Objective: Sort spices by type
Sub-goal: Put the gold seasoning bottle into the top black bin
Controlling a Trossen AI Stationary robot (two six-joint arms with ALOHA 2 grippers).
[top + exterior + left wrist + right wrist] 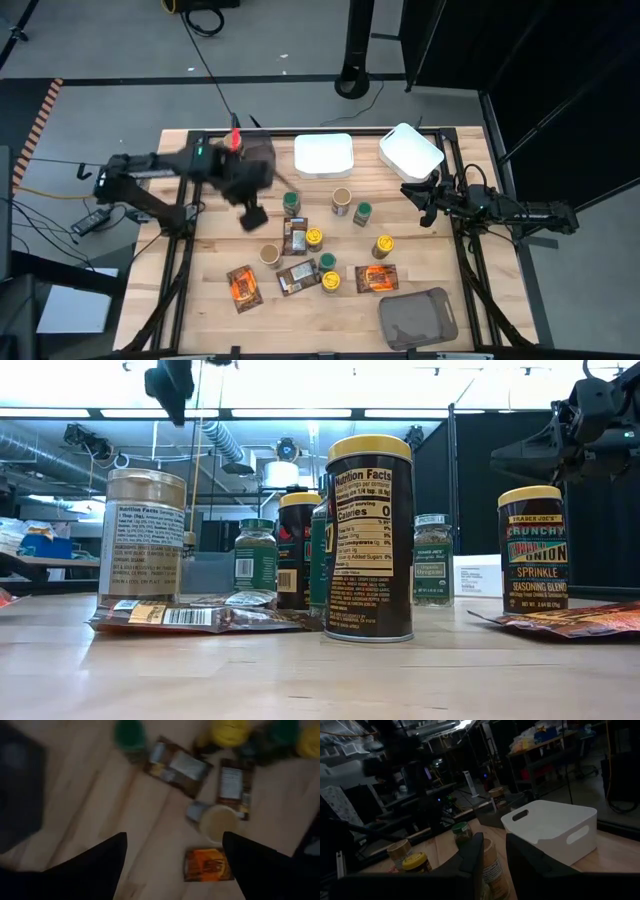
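The spices stand and lie in the middle of the table: jars with green lids, tan lids and yellow lids, brown packets and orange packets. My left gripper hangs open above the table, left of the cluster. Below it are the tan-lidded jar and an orange packet. My right gripper hovers at the table's right, its fingers a narrow gap apart, holding nothing.
Two white trays sit at the far edge, the right one just beyond my right gripper. A grey bin lies at the near right corner. Bare wood shows along the table's left side.
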